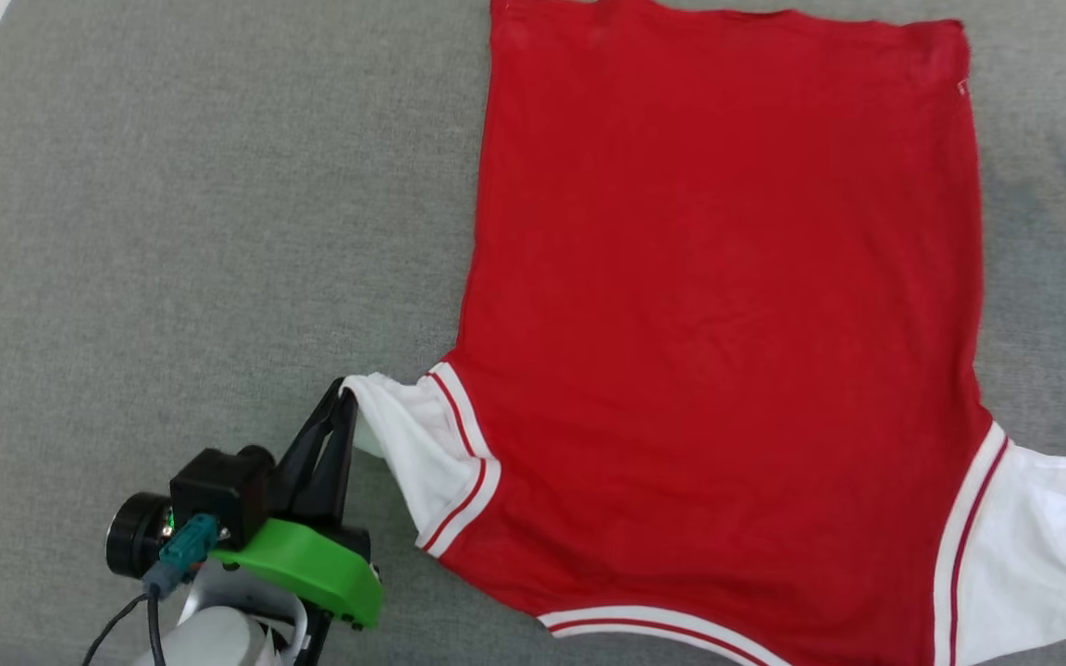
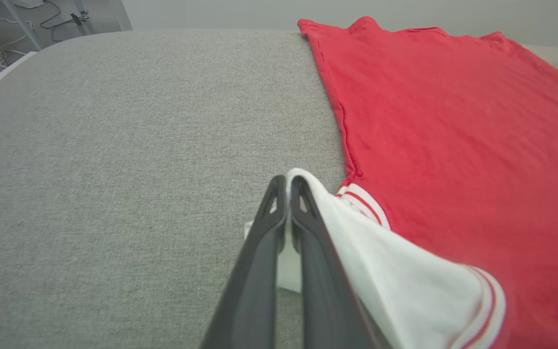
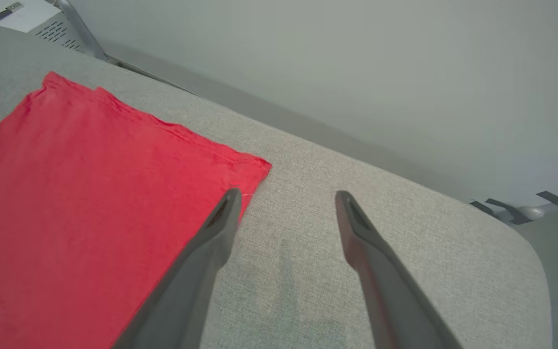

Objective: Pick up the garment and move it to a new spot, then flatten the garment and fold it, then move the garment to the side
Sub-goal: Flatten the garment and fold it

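The red garment (image 1: 718, 305) lies spread flat on the grey cushion, plain side up, hem at the far end and collar toward me; its lettering is hidden. My left gripper (image 1: 344, 392) is shut on the tip of the garment's white left sleeve (image 1: 408, 444), lifting it a little off the surface. In the left wrist view the left gripper (image 2: 286, 180) pinches the white sleeve (image 2: 395, 271) beside the red body (image 2: 458, 135). My right gripper (image 3: 286, 196) hangs open above bare cushion, just right of the garment's far hem corner (image 3: 250, 167). The other white sleeve (image 1: 1033, 546) lies at the lower right.
The grey cushion (image 1: 200, 231) stretches wide to the garment's left. Its rounded far edge (image 3: 516, 232) drops toward a pale wall. White furniture legs and cables (image 2: 56, 19) stand beyond the far left corner.
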Controlling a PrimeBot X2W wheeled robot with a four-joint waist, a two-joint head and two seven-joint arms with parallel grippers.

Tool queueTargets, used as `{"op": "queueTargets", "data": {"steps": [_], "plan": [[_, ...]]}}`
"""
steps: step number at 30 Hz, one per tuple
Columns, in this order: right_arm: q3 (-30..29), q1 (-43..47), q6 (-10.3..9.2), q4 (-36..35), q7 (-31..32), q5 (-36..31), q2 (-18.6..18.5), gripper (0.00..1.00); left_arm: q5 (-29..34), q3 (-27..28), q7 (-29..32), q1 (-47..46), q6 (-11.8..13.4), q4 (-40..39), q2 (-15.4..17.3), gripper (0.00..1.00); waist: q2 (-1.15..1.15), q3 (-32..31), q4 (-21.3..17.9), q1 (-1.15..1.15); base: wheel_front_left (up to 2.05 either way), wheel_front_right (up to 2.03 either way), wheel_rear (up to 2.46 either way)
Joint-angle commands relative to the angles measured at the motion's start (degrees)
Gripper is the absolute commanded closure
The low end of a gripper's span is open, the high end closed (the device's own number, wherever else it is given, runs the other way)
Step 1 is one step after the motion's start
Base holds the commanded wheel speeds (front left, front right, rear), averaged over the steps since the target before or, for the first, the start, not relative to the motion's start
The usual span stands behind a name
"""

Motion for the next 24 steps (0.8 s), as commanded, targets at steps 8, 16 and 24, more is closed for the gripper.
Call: {"op": "queueTargets", "data": {"steps": [8,16,24], "plan": [[1.7,-14.2,-0.05,14.6,20.7,-3.4,6.9,0.0,3.6,-1.3,-0.3,-5.0,0.3,-2.6,-2.9,1.0,0.0,12.1,9.1,0.0,0.0,0.0,0.0],[1.0,-17.0,-0.05,22.7,22.2,-9.3,10.8,0.0,4.8,-1.9,-0.3,-7.3,0.0,-2.5,-4.6,1.0,0.0,15.8,10.9,0.0,0.0,0.0,0.0],[2.8,-11.4,-0.05,23.0,23.9,-7.4,9.8,1.0,4.8,-1.5,-0.3,-7.1,-0.1,-1.1,-5.3,1.0,0.0,14.5,10.2,0.0,0.0,0.0,0.0]]}}
